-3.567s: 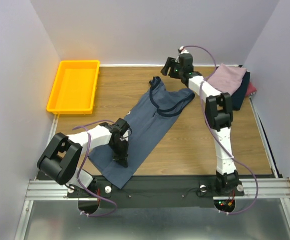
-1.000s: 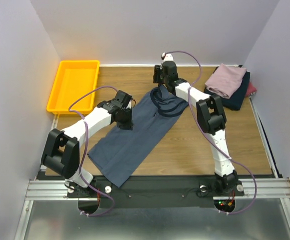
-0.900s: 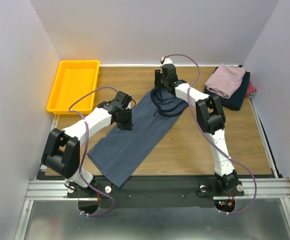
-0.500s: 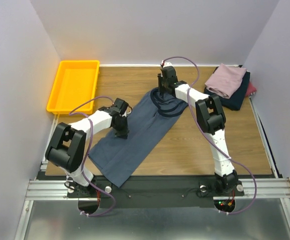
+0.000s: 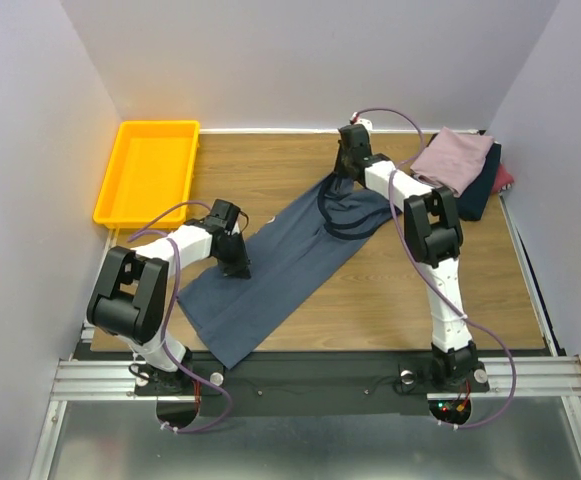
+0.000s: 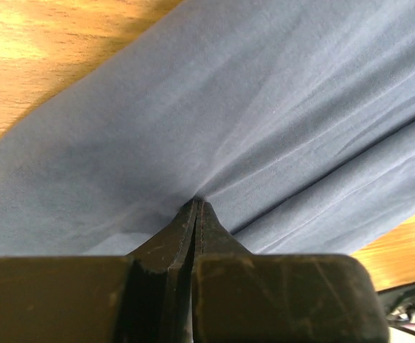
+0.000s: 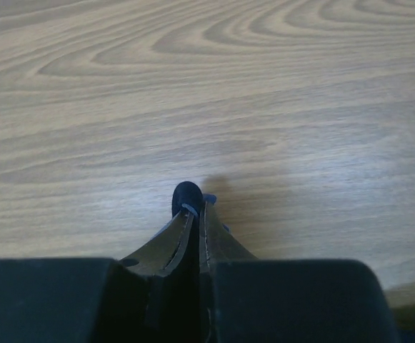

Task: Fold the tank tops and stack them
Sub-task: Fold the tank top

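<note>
The slate-blue tank top (image 5: 282,268) lies flat and diagonal on the wooden table (image 5: 420,290), hem near the front left, dark-trimmed neck and straps toward the back right. At its left side edge my left gripper (image 5: 237,266) is shut on a pinch of cloth; the left wrist view shows the jaws (image 6: 196,206) meeting on a ridge of blue fabric (image 6: 278,107). My right gripper (image 5: 344,181) is shut on a strap at the far end, and a loop of dark trim (image 7: 186,194) pokes out between its tips (image 7: 196,204).
A folded pile sits at the back right: a mauve-pink top (image 5: 455,158) on a navy one (image 5: 476,196), maroon cloth (image 5: 505,178) behind. A yellow tray (image 5: 148,170) stands at the back left. White walls close in three sides.
The right gripper closed on the strap and drew it to the right. The left gripper moved toward the back along the side edge, still pinching cloth.
</note>
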`<state>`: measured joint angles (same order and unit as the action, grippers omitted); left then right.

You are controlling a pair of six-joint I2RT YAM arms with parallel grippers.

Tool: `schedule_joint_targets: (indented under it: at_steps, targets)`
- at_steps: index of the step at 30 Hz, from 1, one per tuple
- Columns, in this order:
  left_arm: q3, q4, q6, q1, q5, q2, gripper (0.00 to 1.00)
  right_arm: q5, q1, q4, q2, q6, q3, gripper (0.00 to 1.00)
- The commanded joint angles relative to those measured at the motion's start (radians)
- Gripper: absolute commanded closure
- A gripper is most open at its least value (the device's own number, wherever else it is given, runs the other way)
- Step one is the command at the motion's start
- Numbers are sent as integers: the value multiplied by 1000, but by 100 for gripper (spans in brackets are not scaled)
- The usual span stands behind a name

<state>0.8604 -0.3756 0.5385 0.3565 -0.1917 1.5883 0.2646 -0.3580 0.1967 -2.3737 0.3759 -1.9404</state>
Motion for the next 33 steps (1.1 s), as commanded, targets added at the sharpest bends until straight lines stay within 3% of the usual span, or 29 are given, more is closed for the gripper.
schedule_joint_targets:
  at_steps: [1,3,13,15,19,25,33]
  targets:
    - [-66,-9,-5,-24,49,33,93,21,31,-16,56,96,-55,86]
    - [-66,-11,-3,-34,43,33,94,1,42,-16,51,112,-58,77]
    - [-61,-16,-9,-68,37,38,95,-41,88,-17,70,155,1,70]
    - [-61,-16,-11,-71,37,39,95,-62,99,-17,68,164,1,79]
    - [-63,-16,-8,-79,41,39,95,-73,119,-16,80,204,9,88]
    - [-63,-19,-3,-97,44,41,95,-35,143,-17,119,285,31,92]
    - [-63,-20,-3,-111,41,44,95,102,143,-34,136,224,-15,67]
